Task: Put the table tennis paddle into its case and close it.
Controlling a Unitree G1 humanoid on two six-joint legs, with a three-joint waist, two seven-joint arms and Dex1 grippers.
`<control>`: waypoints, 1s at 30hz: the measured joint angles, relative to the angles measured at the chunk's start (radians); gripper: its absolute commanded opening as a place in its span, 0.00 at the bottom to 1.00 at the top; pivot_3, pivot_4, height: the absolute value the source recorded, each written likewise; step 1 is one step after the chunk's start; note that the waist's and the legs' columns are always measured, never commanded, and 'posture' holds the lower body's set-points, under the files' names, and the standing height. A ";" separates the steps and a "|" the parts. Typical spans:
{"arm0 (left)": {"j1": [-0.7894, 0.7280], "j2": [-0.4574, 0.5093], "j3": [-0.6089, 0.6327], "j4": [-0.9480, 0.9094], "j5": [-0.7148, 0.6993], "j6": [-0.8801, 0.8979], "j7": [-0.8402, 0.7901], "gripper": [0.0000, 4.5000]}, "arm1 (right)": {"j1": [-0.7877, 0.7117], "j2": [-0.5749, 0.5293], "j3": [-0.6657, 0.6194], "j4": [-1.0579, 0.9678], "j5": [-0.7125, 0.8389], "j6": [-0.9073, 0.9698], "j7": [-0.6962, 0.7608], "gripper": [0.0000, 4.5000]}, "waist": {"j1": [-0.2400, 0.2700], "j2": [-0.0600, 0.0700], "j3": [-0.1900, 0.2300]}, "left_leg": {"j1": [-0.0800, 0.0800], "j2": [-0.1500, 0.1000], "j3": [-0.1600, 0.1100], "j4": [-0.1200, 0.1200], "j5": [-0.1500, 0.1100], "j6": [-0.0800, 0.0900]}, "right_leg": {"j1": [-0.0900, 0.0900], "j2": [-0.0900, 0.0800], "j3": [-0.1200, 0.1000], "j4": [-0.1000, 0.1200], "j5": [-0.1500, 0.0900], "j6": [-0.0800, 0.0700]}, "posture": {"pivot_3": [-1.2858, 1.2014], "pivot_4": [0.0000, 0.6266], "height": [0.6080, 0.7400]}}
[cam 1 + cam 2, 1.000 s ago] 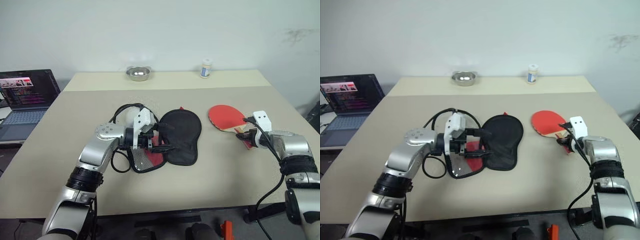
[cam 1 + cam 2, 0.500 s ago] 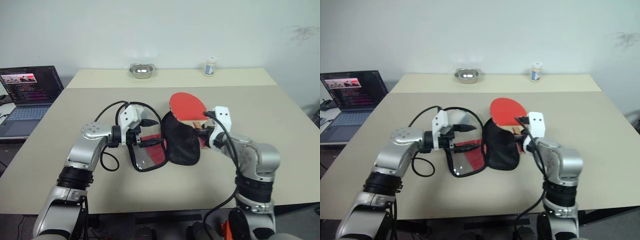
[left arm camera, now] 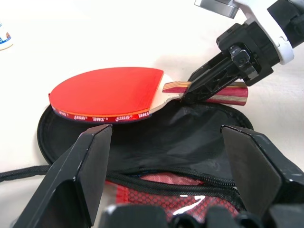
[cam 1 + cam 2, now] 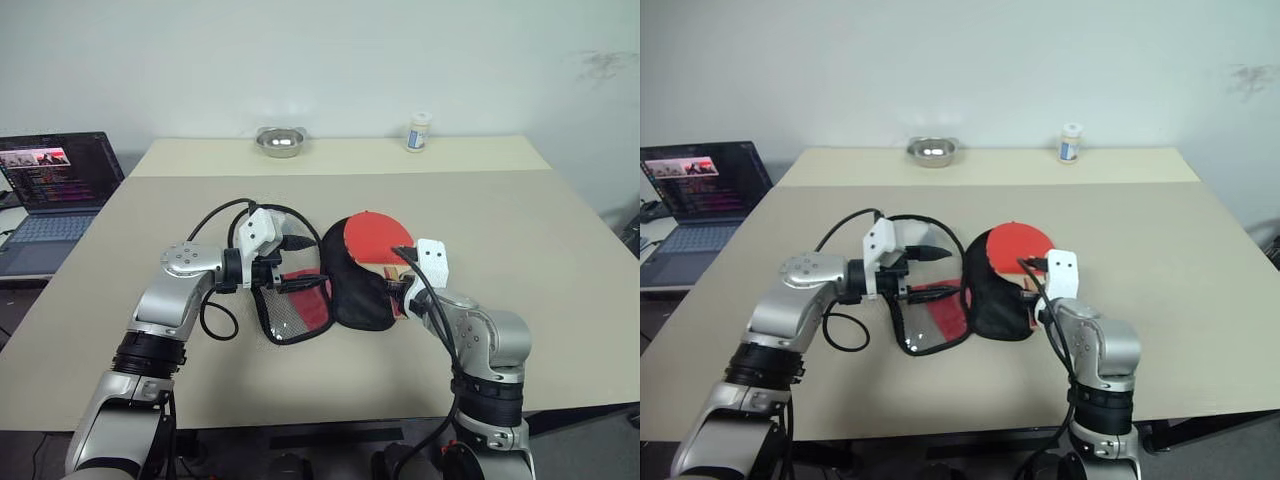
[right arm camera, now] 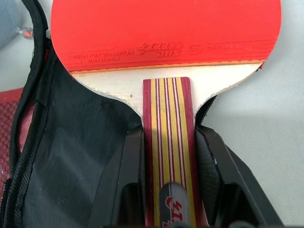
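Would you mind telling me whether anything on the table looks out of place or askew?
Nothing looks damaged or spilled. The case lies unzipped and splayed open, and the right gripper holds the table tennis paddle above its black half, not yet inside.

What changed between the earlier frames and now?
The right end effector, shut on the table tennis paddle by its handle, carried it left from the bare table until it hangs above the open case. The left end effector stayed open beside the case's mesh flap.

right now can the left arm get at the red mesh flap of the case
Probably yes: the left end effector hangs open right over the red mesh flap, nothing between; the paddle is over the black half.
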 measured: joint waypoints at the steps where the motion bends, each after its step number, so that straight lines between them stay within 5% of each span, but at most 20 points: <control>1: 0.000 0.000 0.000 0.000 0.000 0.000 0.000 0.88 | 0.000 0.000 0.007 0.000 0.001 0.000 -0.003 0.24 | 0.000 0.000 0.000 | 0.000 0.000 0.000 0.000 0.000 0.000 | 0.000 0.000 0.000 0.000 0.000 0.000 | 0.52 0.24 1.00; 12: 0.000 0.000 0.000 0.000 0.000 0.001 0.002 0.88 | 0.003 -0.001 0.109 -0.016 0.036 -0.002 0.005 0.24 | -0.002 0.000 0.000 | 0.000 0.000 0.000 0.000 0.000 0.000 | 0.000 0.000 0.000 0.000 0.000 0.000 | 0.52 0.24 1.00; 29: -0.004 -0.014 -0.005 0.013 0.013 -0.007 -0.004 0.88 | 0.039 0.004 0.090 0.043 0.038 -0.085 -0.027 0.24 | -0.001 -0.001 0.000 | 0.000 0.000 0.000 0.000 0.000 0.000 | 0.000 0.000 0.000 0.000 0.000 0.000 | 0.52 0.24 1.00; 30: -0.004 -0.016 -0.005 0.013 0.014 -0.008 -0.004 0.88 | 0.035 0.003 0.084 0.056 0.039 -0.098 -0.027 0.32 | -0.001 -0.001 0.000 | 0.000 0.000 0.000 0.000 0.000 0.000 | 0.000 0.000 0.000 0.000 0.000 0.000 | 0.52 0.24 1.00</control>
